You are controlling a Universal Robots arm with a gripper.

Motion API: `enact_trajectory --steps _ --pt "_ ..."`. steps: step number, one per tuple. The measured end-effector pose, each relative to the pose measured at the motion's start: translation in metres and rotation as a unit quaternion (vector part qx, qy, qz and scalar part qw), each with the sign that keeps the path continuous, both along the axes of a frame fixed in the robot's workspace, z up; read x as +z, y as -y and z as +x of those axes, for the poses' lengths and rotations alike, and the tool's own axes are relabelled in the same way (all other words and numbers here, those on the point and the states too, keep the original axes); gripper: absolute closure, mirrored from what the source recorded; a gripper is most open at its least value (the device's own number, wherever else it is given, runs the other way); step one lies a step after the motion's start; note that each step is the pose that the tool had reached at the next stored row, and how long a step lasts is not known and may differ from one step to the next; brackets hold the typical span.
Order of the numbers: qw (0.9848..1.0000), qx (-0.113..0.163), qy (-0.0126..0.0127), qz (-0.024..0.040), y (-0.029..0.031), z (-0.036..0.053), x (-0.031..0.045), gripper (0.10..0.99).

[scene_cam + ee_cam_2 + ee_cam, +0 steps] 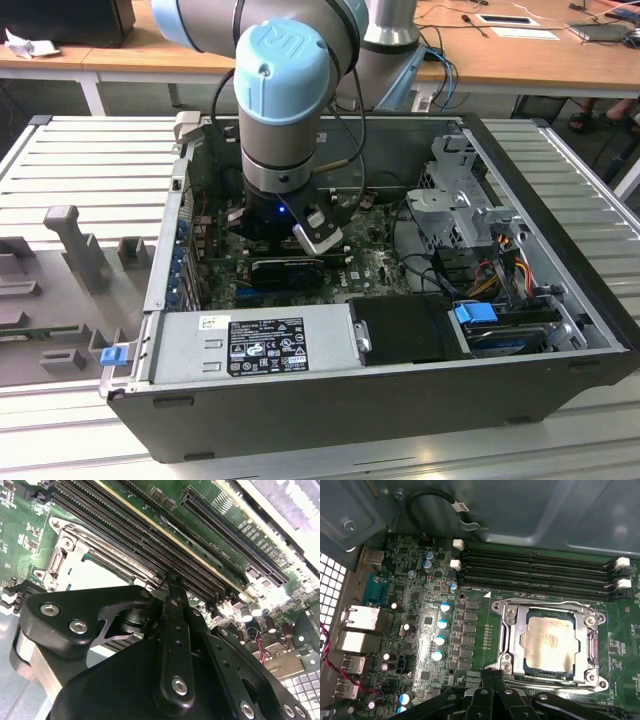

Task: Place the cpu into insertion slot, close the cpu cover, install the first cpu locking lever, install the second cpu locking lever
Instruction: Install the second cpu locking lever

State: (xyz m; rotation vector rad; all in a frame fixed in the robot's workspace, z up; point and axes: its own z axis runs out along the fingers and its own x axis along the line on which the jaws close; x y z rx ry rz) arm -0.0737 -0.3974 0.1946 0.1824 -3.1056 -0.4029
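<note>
The cpu (551, 644), a dull silver square, lies flat in the insertion slot (501, 606) on the green board. The cpu cover (585, 645) is folded down over it, and the chip shows through its square cut-out. My gripper (492, 676) is shut with nothing in it. Its black fingertips rest at the socket's corner, beside a thin metal lever (555, 682) that runs along that edge. In the second wrist view the gripper (172, 582) touches down between the cpu cover (115, 555) and the long black slots. In the exterior view the arm (285, 120) reaches down into the open computer case.
Long black memory slots (535, 567) run close along one side of the socket. Capacitors (440, 625) and rear ports (357, 617) stand on another side. A black cable (435, 497) loops by the case wall. The power supply (255, 340) and drive cage (460, 200) hem in the arm.
</note>
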Motion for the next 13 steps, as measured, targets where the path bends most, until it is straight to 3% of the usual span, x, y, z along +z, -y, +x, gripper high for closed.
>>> enact_trajectory --steps 3,6,9,13 --pt "1.0000 0.000 0.0005 0.0085 -0.0002 0.0000 0.0005 0.980" --pt "0.9999 0.000 0.0003 0.0103 -0.0002 0.0000 0.0036 0.980" --pt "0.9999 0.000 0.0001 0.0103 0.0000 -0.0002 0.0200 0.980" --pt "0.9999 0.000 0.0001 0.0104 0.0000 -0.0003 0.0266 0.980"
